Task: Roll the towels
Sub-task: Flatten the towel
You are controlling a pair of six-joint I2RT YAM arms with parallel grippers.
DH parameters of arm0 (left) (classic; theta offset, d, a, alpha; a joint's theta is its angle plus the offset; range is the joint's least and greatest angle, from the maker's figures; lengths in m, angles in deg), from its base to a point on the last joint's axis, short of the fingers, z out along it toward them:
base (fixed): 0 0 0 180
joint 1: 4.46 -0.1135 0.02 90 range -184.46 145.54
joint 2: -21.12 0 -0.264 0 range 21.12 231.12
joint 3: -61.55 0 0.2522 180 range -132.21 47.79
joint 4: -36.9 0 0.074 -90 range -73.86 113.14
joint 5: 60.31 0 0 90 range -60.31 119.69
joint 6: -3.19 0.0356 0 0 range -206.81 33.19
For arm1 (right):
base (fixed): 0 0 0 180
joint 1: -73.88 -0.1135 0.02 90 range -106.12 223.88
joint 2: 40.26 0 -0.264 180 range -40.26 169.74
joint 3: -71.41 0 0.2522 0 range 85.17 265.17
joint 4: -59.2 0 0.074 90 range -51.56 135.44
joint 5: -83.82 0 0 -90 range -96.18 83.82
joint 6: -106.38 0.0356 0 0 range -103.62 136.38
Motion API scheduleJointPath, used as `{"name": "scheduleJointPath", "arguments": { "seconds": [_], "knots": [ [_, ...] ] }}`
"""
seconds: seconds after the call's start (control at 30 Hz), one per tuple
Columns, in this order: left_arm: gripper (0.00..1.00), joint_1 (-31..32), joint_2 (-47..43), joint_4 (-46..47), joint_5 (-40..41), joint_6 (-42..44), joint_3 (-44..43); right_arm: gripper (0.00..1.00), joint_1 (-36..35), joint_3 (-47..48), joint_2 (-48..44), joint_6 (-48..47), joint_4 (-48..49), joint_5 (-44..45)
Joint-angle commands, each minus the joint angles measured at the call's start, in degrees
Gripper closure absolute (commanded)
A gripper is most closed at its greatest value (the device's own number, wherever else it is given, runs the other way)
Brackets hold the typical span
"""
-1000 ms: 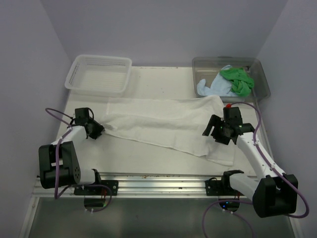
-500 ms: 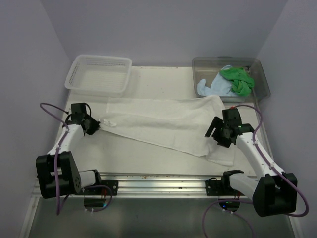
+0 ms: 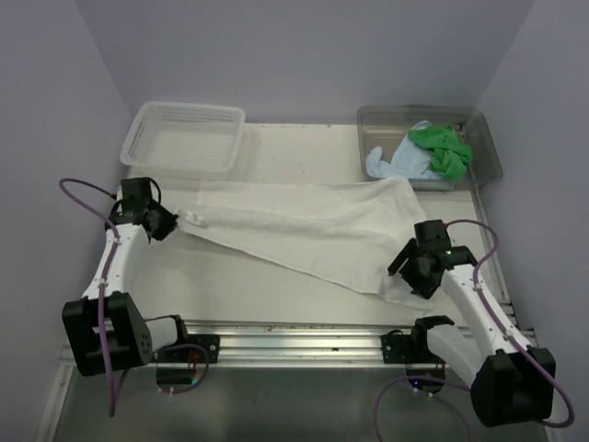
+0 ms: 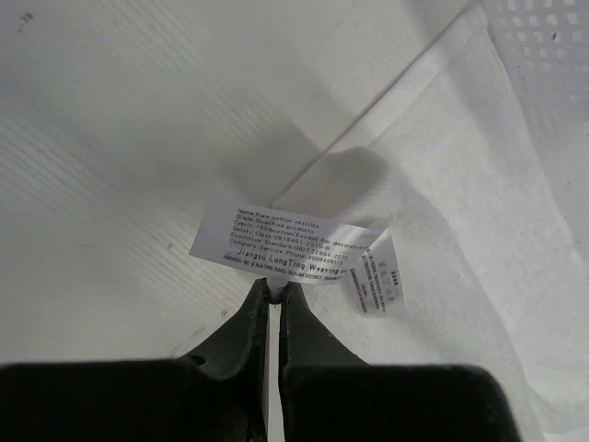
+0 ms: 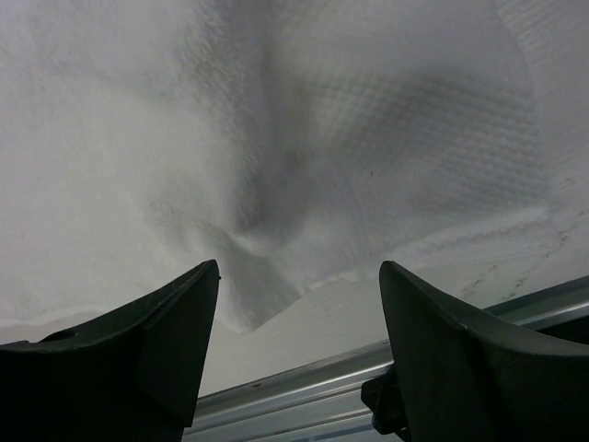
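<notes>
The white towel (image 3: 304,230) lies spread out lengthwise across the table. My left gripper (image 3: 167,224) is shut on its near left corner, right at the printed care label (image 4: 285,244). The fingertips (image 4: 260,296) pinch cloth there, and the towel (image 4: 451,212) runs off to the right. My right gripper (image 3: 411,270) is open and empty, hovering over the towel's near right corner (image 5: 304,138), with its fingers (image 5: 184,304) wide apart. The green towel (image 3: 442,149) and the light blue towel (image 3: 394,164) lie crumpled in the clear tub.
The clear plastic tub (image 3: 479,124) stands at the back right. A white lattice basket (image 3: 184,138) stands at the back left, just beyond my left gripper. The metal rail (image 3: 294,331) runs along the near table edge and also shows in the right wrist view (image 5: 368,378).
My left gripper has moved up, lifting the towel's left corner with it. My right gripper has moved toward the near right corner of the towel, still open.
</notes>
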Motion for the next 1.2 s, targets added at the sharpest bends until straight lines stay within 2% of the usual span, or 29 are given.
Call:
{"name": "scheduleJointPath", "arguments": {
  "seconds": [0.0, 0.1, 0.23, 0.4, 0.47, 0.6, 0.77, 0.87, 0.9, 0.97, 1.13, 1.17],
  "knots": [
    [1.0, -1.8, -2.2, -2.8, 2.9, 1.8, -5.4, 0.27, -0.1, -1.8, 1.7, 2.2, 1.1, -1.2],
    [1.0, -3.1, -2.6, -4.2, 3.4, 1.8, -7.3, 0.35, -0.2, -2.3, 5.1, 0.5, 7.1, -2.9],
    [1.0, -6.5, -3.3, -6.0, 3.5, 1.9, -8.4, 0.36, -2.3, -0.3, 13.8, -1.7, 13.1, -2.1],
    [1.0, -12.1, -3.8, -8.0, 3.0, 2.7, -10.1, 0.36, -10.6, 5.8, 25.5, -3.4, 18.3, 1.5],
    [1.0, -15.3, -3.7, -7.9, 1.1, 3.0, -10.6, 0.36, -12.1, 7.9, 32.1, -5.0, 19.5, 1.5],
    [1.0, -16.7, -3.8, -7.7, -0.7, 3.0, -10.5, 0.36, -12.1, 14.5, 38.1, -9.9, 18.4, 3.6],
    [1.0, -16.6, -3.8, -6.2, -4.0, 3.3, -7.6, 0.34, -11.6, 18.9, 33.7, -14.5, 16.1, 7.2],
    [1.0, -16.7, -3.5, -5.0, -5.7, 3.5, -6.1, 0.28, -11.6, 16.8, 25.1, -15.1, 16.3, 5.8],
    [1.0, -16.6, -3.2, -4.8, -5.9, 3.7, -5.9, 0.21, -11.6, 14.5, 23.2, -14.1, 15.9, 6.0],
    [1.0, -16.6, -2.9, -5.0, -6.3, 4.0, -5.9, 0.19, -10.7, 11.8, 17.6, -12.6, 15.0, 7.2],
    [1.0, -16.6, -2.9, -5.1, -6.3, 4.7, -6.5, 0.21, 0.8, 0.8, 9.7, -8.9, 13.6, -0.4],
    [1.0, -16.6, -2.8, -5.3, -6.3, 4.7, -6.8, 0.21, 1.2, -0.1, 7.5, -8.1, 13.2, -2.1]
  ]
}}
